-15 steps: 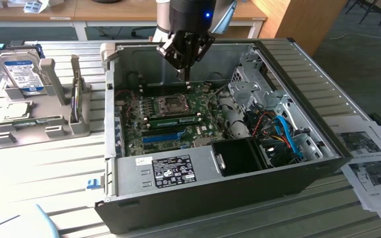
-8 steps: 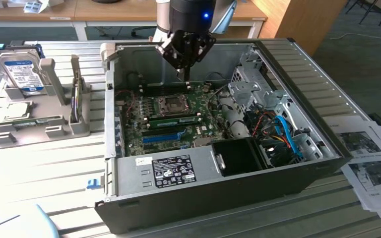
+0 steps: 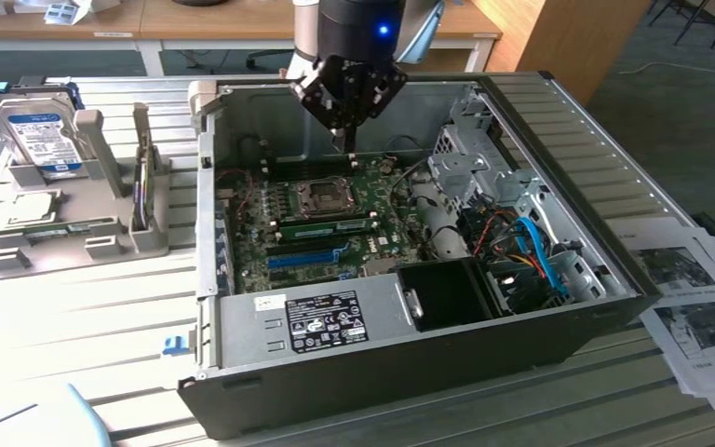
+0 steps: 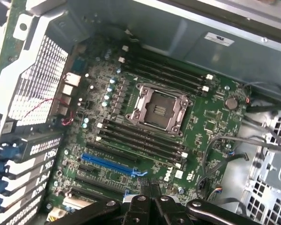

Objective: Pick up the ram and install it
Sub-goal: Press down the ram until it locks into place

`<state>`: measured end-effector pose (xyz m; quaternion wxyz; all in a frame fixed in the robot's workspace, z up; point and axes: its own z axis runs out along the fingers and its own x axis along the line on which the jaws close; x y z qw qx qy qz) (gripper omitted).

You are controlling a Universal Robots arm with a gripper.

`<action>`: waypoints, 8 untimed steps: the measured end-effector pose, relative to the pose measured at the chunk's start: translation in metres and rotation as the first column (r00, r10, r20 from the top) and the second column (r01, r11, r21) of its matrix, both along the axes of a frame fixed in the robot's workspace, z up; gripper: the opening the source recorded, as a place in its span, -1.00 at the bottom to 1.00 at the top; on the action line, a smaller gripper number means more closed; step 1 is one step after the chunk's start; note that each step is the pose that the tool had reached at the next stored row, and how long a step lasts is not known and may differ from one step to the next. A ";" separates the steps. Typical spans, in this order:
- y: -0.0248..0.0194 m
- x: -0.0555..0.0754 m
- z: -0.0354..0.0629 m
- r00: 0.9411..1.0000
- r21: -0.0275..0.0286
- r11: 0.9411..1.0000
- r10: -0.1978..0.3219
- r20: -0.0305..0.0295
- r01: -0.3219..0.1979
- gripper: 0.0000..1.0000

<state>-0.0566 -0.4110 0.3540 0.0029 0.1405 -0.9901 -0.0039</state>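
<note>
My gripper (image 3: 347,138) hangs shut and empty over the rear part of the open computer case (image 3: 606,307), above the motherboard (image 3: 332,219). In the wrist view its shut fingers (image 4: 149,199) point down at the motherboard (image 4: 210,122), near the blue slot (image 4: 107,164). A thin green ram stick (image 3: 327,226) stands seated in a slot just in front of the CPU socket (image 3: 323,194). Another green stick of the same kind (image 3: 57,230) lies flat in the grey holder (image 3: 109,247) at the exterior view's left, far from the gripper.
A hard drive with a blue-white label (image 3: 37,138) stands in the grey holder, with an upright card (image 3: 144,182) beside it. Drive cages and cables (image 3: 519,233) fill the case's right side. Printed sheets (image 3: 693,307) lie at the exterior view's right.
</note>
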 end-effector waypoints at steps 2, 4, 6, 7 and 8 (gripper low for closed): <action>0.0000 0.000 -0.0001 1.000 0.000 1.000 -0.025 0.000 0.025 -0.81; 0.0000 0.000 -0.0001 0.999 0.000 0.999 -0.050 0.000 0.050 -0.81; 0.0000 0.000 -0.0002 0.997 0.000 0.997 -0.073 0.000 0.073 -0.81; 0.0000 0.000 -0.0002 0.996 0.000 0.996 -0.086 0.000 0.086 -0.81; 0.0000 0.000 -0.0003 0.995 0.000 0.995 -0.099 0.000 0.099 -0.81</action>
